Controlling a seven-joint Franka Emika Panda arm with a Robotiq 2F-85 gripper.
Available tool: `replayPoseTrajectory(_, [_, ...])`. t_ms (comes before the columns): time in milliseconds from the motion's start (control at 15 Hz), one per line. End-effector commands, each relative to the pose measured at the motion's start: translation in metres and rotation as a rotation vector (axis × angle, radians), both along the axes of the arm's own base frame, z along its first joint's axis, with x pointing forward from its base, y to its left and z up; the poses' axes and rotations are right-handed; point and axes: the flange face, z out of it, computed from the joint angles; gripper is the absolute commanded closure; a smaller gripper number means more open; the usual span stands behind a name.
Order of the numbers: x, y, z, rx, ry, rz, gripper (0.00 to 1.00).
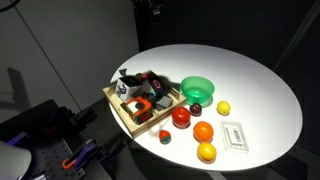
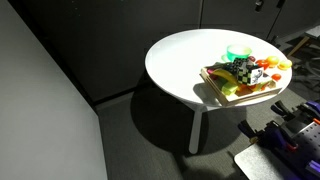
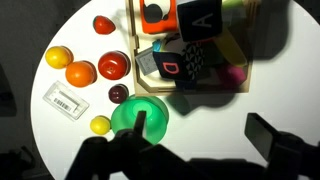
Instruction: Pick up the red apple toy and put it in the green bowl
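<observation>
The gripper (image 3: pixel 200 135), spread and empty, hovers high: approach step, apparently, needing a descent onto the red apple toy (image 3: pixel 113 67) near the green bowl (image 3: pixel 157 110).

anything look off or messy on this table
The wooden tray sits right at the edge of the table and seems to jut slightly past it. The blocks inside are heaped unevenly. Nothing looks spilled or broken.

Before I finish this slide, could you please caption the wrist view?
Looking down on a white table: red apple beside an orange ball, green bowl nearby, tray of blocks.
</observation>
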Motion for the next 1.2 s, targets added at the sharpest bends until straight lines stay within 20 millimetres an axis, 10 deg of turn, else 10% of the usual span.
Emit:
replayPoseTrajectory(0, [0.0, 0.0, 0.0, 0.0, 0.002, 0.001, 0.0])
replayPoseTrajectory(1133, [0.004, -0.056, -0.048, 0.006, 0.07, -0.075, 0.0])
